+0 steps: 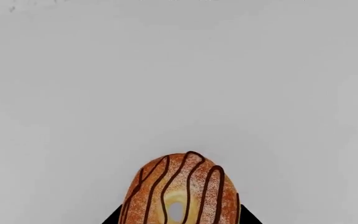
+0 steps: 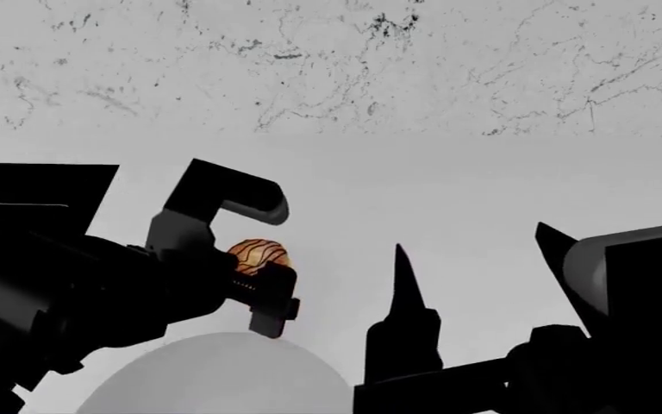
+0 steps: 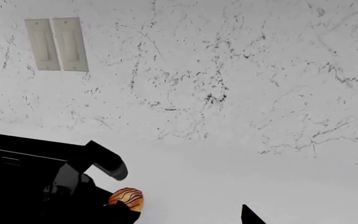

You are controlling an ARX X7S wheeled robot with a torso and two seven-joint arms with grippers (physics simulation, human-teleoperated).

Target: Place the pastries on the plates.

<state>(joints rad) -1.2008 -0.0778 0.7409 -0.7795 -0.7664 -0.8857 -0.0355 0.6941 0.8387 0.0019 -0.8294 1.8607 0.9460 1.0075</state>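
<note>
My left gripper (image 2: 259, 259) is shut on the golden bun with dark chocolate stripes (image 2: 259, 255), holding it in the air. In the left wrist view the bun (image 1: 180, 191) fills the gap between the two black fingertips (image 1: 112, 217). The pale grey-white plate (image 2: 216, 379) lies just below and nearer than the bun in the head view. My right gripper (image 2: 469, 237) stands open and empty to the right, fingers pointing up. The right wrist view shows the bun (image 3: 127, 198) and one of its own fingertips (image 3: 247, 215). The cream puff and the blue plate are out of view.
A pale grey counter (image 2: 446, 190) runs back to a white marbled wall (image 2: 331, 60). A double wall switch plate (image 3: 56, 44) sits on that wall. The black left arm (image 2: 55, 285) fills the lower left of the head view.
</note>
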